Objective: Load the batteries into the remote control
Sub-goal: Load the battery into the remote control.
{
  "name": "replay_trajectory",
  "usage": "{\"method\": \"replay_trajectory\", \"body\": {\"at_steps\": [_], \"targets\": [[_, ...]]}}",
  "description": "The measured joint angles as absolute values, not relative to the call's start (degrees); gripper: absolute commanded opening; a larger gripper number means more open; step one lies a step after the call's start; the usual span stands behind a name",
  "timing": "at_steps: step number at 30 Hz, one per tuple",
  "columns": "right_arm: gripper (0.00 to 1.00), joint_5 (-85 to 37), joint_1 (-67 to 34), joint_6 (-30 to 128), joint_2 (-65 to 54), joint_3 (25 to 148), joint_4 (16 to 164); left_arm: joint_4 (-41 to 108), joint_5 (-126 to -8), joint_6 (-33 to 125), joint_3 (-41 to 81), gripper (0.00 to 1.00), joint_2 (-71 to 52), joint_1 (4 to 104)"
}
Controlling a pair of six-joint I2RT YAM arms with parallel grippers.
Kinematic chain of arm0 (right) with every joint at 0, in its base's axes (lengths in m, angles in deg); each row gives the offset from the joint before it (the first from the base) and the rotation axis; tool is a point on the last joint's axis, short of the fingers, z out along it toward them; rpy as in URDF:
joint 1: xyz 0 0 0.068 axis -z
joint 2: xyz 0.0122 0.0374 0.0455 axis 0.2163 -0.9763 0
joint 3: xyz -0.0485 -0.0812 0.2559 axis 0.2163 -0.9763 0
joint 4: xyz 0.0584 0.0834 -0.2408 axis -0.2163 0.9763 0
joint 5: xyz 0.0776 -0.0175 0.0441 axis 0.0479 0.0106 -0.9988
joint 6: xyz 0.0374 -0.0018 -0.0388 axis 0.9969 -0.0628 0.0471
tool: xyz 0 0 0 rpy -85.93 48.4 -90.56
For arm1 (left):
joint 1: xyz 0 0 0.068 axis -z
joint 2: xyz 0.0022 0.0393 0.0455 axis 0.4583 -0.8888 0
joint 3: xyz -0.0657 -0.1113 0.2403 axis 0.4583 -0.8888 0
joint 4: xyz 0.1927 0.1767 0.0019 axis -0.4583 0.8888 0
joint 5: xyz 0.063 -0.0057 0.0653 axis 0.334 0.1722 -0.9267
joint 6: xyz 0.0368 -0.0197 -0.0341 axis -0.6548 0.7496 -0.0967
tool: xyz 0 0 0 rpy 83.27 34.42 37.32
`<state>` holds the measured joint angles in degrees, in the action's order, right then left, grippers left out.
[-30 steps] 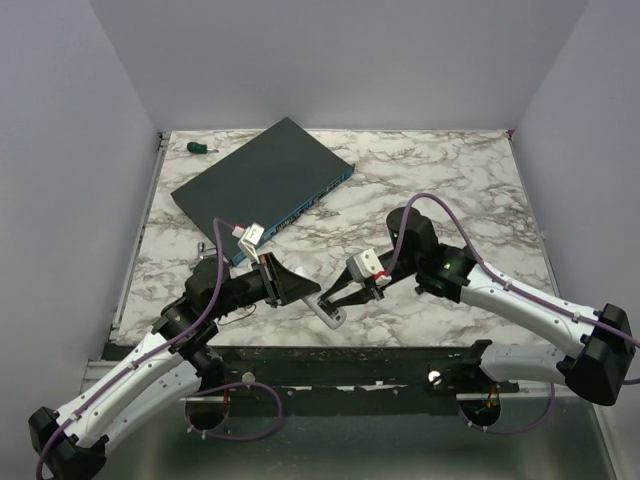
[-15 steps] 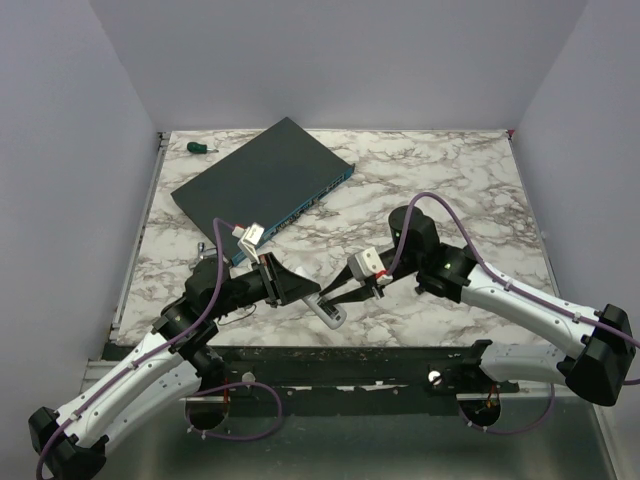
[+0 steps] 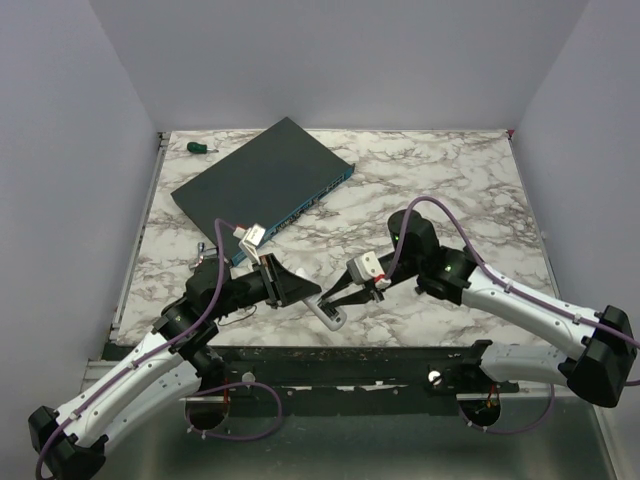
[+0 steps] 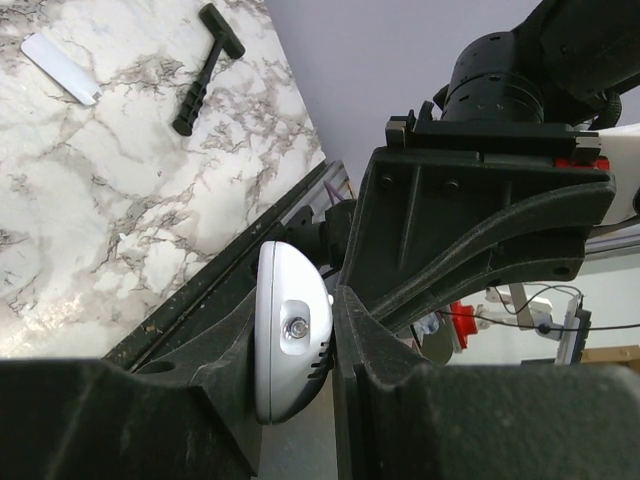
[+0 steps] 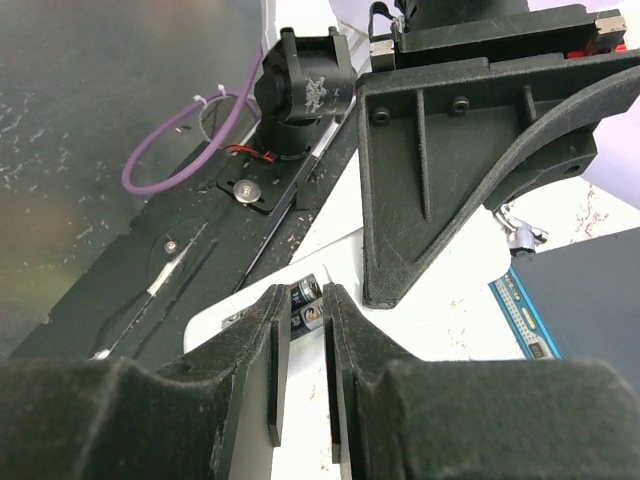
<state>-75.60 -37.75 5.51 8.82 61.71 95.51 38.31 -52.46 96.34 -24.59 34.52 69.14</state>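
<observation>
The white remote control (image 3: pixel 333 316) is clamped end-on between my left gripper's (image 3: pixel 305 292) fingers near the table's front edge. In the left wrist view the remote (image 4: pixel 290 340) fills the gap of that gripper (image 4: pixel 297 330). My right gripper (image 3: pixel 332 298) sits over the remote from the right. In the right wrist view its jaws (image 5: pixel 300 330) stand narrowly apart over a dark battery (image 5: pixel 310 312). That battery lies at the remote's open compartment (image 5: pixel 225 318), beside a second battery. The right gripper also shows in the left wrist view (image 4: pixel 480 230).
A large flat dark network box (image 3: pixel 262 180) lies at the back left, with a green-handled screwdriver (image 3: pixel 198 147) behind it. A thin white cover piece (image 4: pixel 60 68) and a small black tool (image 4: pixel 205 65) lie on the marble. The black front rail (image 3: pixel 350 360) runs just below the grippers.
My right gripper has barely moved. The left arm and the remote have stayed in place.
</observation>
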Motion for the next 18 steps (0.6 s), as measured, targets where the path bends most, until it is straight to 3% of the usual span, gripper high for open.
{"method": "replay_trajectory", "body": {"at_steps": [18], "targets": [[0.22, -74.8, -37.7, 5.1, 10.6, 60.3, 95.6, 38.5, -52.4, 96.4, -24.8, 0.00, 34.9, 69.4]]}}
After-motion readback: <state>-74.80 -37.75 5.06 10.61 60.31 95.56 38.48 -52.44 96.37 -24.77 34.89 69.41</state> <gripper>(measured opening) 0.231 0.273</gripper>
